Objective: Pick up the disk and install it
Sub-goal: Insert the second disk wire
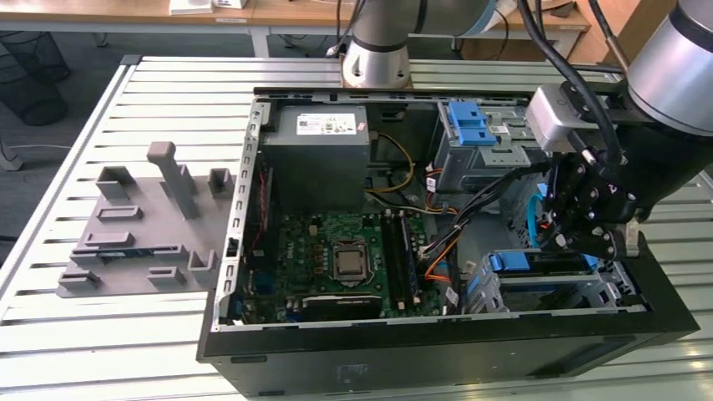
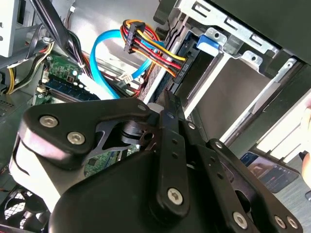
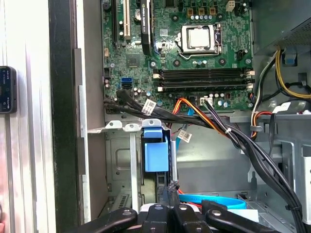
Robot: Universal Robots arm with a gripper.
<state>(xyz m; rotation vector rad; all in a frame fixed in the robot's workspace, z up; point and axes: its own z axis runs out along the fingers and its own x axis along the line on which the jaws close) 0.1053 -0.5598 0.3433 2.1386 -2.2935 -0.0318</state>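
My gripper at top of open computer case, fingers narrowed together, holding nothing visible. Disk seated in drive bay directly ahead, long axis running into bay.

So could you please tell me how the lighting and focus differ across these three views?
In the exterior view, even daylight, with glare on the slatted white table. In the second wrist view, the black metal gripper looms large and soft-edged, and the far background is washed out. In the first wrist view, the green motherboard is sharp and evenly lit.
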